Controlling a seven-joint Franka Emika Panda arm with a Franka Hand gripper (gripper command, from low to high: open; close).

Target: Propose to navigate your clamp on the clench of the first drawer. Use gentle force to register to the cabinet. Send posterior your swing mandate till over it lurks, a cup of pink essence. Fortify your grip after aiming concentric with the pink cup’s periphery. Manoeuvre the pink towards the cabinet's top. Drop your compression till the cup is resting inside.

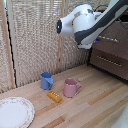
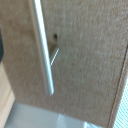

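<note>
Clench (image 2: 42,47) of the first drawer (image 2: 85,55) fills the wrist view at close range: a silver bar crossing a brown wood-grain front, held off it by a short post. The clamp itself shows only partly, in the exterior view. The wrist view carries no fingertips, and in the exterior view the bulky white and grey arm (image 1: 82,25) partly hides its own end against the cabinet (image 1: 111,50). Its opening therefore cannot be determined (wide or narrow is not visible), and contact with the bar cannot be confirmed.

Working outward from the arm's end: the arm reaches toward the cabinet at the exterior view's right, level with the upper drawer fronts. The bar's long axis runs along the width of the drawer front, so a grasp would likely need the fingers to straddle it across that axis.

The pink cup (image 1: 71,88) stands upright on the wooden table (image 1: 100,102), well apart from the arm and lower, toward the exterior view's left. A blue mug (image 1: 46,80) stands near it, a yellow block (image 1: 54,96) between and in front, a plate (image 1: 15,112) nearer the camera at the lower left.
</note>
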